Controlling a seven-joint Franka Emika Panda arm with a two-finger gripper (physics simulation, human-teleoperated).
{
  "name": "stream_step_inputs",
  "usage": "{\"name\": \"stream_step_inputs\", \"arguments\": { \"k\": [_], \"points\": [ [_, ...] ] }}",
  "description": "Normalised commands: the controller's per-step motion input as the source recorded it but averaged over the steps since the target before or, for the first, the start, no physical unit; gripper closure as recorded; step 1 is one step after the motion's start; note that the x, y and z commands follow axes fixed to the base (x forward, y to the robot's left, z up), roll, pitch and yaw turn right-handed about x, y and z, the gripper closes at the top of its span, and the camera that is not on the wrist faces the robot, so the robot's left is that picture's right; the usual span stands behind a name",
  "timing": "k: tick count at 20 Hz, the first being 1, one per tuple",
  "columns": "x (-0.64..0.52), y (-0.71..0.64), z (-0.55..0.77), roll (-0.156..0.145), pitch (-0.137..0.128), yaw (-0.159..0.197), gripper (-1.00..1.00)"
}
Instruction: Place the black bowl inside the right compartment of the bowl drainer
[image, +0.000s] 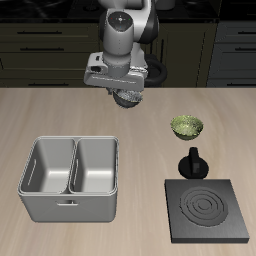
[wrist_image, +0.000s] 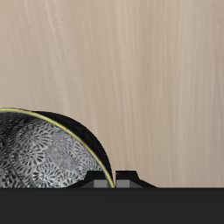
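My gripper (image: 126, 101) hangs just above the table toward the back, shut on the rim of the black bowl (image: 127, 96). In the wrist view the black bowl (wrist_image: 48, 157) fills much of the frame right by my gripper (wrist_image: 115, 180), its grey-white speckled inside facing the camera over bare wooden table. The bowl drainer (image: 70, 208), a grey metal tub with two deep basins, stands near the table's front edge, apart from the gripper. Nothing lies in either basin.
A yellow-green bowl (image: 186, 126) sits on the table beside the gripper's position. Closer to the front edge are a small black knobbed object (image: 192, 164) and a flat black stove plate (image: 208, 210).
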Motion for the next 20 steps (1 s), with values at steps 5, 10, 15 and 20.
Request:
{"name": "stream_step_inputs", "arguments": {
  "k": [5,10,15,20],
  "points": [
    [-0.13,0.0,0.38,-0.01,-0.044,0.016,1.0],
    [-0.13,0.0,0.52,-0.02,-0.075,0.027,1.0],
    [-0.09,-0.03,0.19,-0.005,-0.03,-0.004,1.0],
    [-0.01,-0.05,0.08,-0.016,-0.01,0.001,1.0]
  ]
}}
